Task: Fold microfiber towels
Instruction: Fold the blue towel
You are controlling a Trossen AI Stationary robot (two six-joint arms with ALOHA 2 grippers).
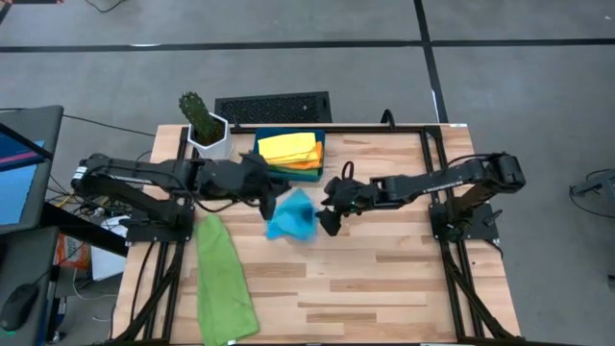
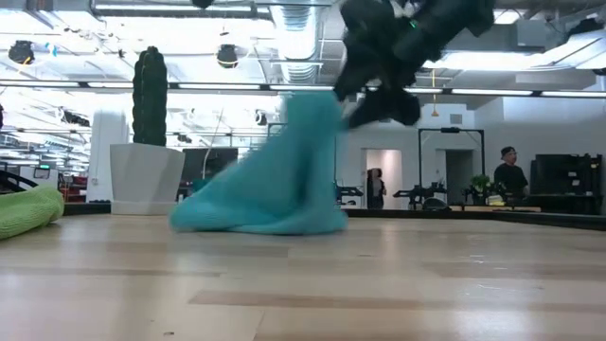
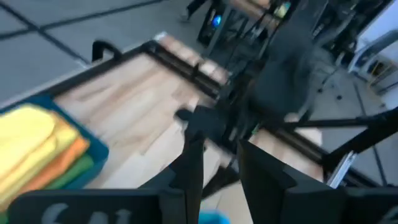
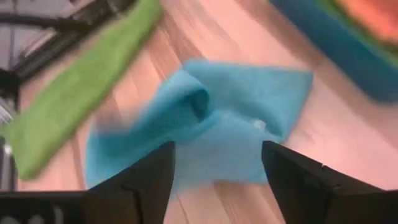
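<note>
Wooden desk (image 1: 384,279) seen from above, with both dark arms reaching toward its middle. A long green towel (image 1: 224,279) lies spread along the left part of the desk, well apart from the other cloths; in the low view its end shows as a green roll at the left edge (image 2: 26,208). A dark teal tray (image 1: 269,142) stands at the far edge of the desk and holds a folded stack, the yellow towel (image 1: 288,147) on top, an orange towel (image 1: 309,164) and a second green towel (image 3: 74,173) beneath it. Beside the tray stands a white pot with a cactus (image 1: 202,123). The sky-blue towel (image 1: 293,217) sits crumpled in a raised heap near the middle of the desk, between the two end effectors. The right end effector (image 1: 330,217) hovers just beside and above this heap, its fingers (image 4: 143,180) spread wide and holding nothing. The left end effector (image 1: 265,200) is just beside the heap's other side, fingers (image 3: 189,171) narrowly parted with no cloth between them.
</note>
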